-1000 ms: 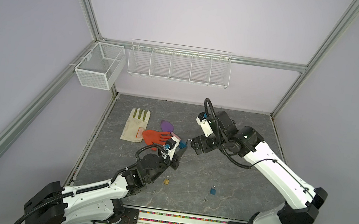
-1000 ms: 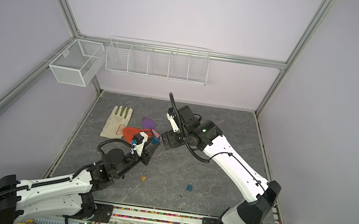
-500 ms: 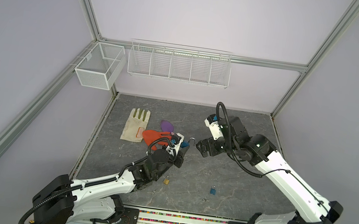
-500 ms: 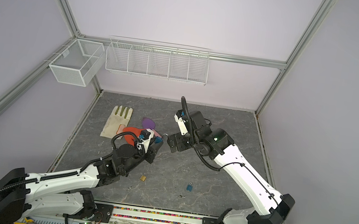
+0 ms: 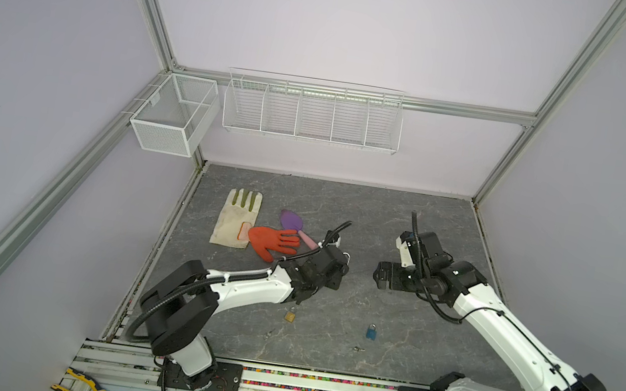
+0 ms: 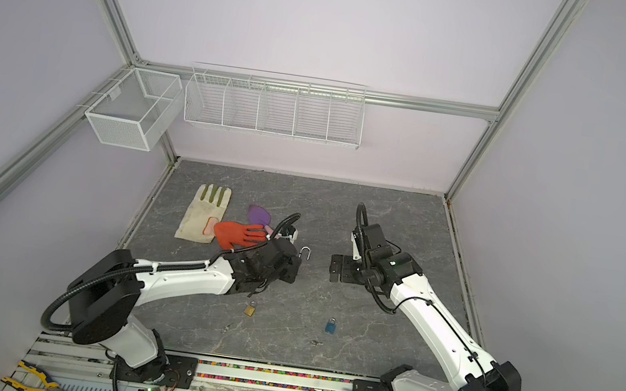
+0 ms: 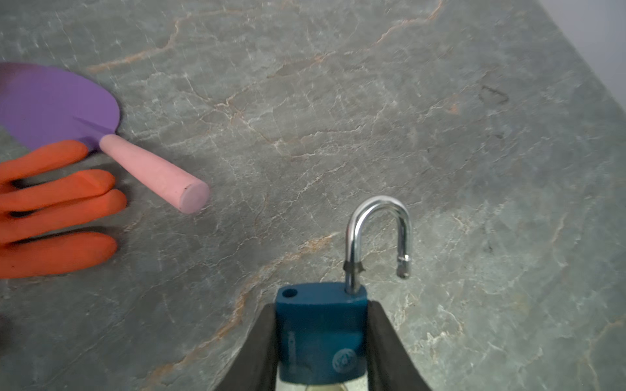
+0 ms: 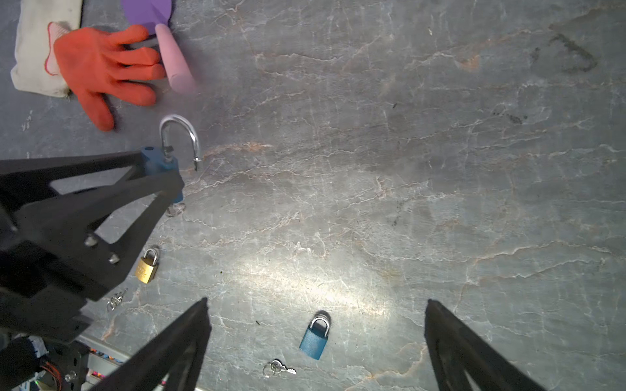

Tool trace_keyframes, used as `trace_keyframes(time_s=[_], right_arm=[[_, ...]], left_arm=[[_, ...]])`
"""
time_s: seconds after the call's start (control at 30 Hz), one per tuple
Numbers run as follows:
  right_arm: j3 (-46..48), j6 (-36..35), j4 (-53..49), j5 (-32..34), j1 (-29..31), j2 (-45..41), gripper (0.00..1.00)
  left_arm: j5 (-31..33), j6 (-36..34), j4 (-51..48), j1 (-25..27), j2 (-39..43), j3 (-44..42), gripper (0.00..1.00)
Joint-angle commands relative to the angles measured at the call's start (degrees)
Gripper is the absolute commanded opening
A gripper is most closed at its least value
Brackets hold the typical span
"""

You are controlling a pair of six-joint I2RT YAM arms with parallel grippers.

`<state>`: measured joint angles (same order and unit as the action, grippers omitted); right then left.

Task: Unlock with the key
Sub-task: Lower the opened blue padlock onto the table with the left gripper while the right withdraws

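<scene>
Two cautions: lower unlocked blue padlock (image 7: pixel 320 338), clamped in left gripper (image 7: pixel 320 306), onto desk (image 7: pixel 474 135); hold wide, empty right gripper (image 8: pixel 316 301) clear.

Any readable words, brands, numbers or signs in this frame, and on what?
Held blue padlock: raised lettering down its body and a round emblem, too blurred to read.
Brass padlock: faint marking, too small to read.
No other text visible.
</scene>
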<state>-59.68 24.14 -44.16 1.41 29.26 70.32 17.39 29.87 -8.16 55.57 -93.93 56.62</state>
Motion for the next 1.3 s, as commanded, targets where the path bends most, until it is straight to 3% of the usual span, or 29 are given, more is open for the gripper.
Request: trace_keyframes(time_s=[0.0, 0.17, 0.27, 0.33, 0.6, 0.63, 0.87, 1.07, 1.27], right_arm=[[1.4, 1.5, 3.4, -2.3, -1.9, -0.5, 0.99], [2.8, 1.5, 4.4, -3.3, -4.2, -0.5, 0.99], [3.4, 1.2, 4.8, -4.1, -5.3, -0.2, 0.99], [3.5, 1.0, 4.9, -3.9, -5.4, 0.1, 0.99], [3.5, 0.0, 4.4, -4.4, -5.3, 2.8, 0.98], [3.2, 0.0, 4.0, -4.8, -5.3, 3.0, 0.97], [1.0, -2.9, 0.3, -5.3, -4.0, 3.0, 0.97], [-0.7, -2.4, -2.5, -4.3, -0.6, 3.0, 0.97], [-0.8, 1.4, -8.0, -1.1, 6.5, 1.7, 0.95]], left_arm=[[-3.1, 5.3, -6.5, -1.2, -5.0, 5.5, 0.00], [-5.2, 8.5, -13.5, -3.4, -13.3, 13.3, 0.00], [-2.8, 9.2, -17.8, -3.7, -16.7, 17.4, 0.00], [-0.7, 10.7, -19.9, -3.9, -18.3, 18.9, 0.00], [-2.5, 12.3, -22.4, -4.1, -21.9, 21.2, 0.00], [-2.5, 12.4, -22.4, -4.2, -21.9, 21.1, 0.02], [-4.1, 13.0, -20.7, -4.7, -21.6, 20.3, 0.44], [-5.3, 12.7, -19.5, -4.8, -17.0, 19.4, 0.61], [-8.5, 13.2, -14.2, -4.7, -6.0, 12.3, 0.62]])
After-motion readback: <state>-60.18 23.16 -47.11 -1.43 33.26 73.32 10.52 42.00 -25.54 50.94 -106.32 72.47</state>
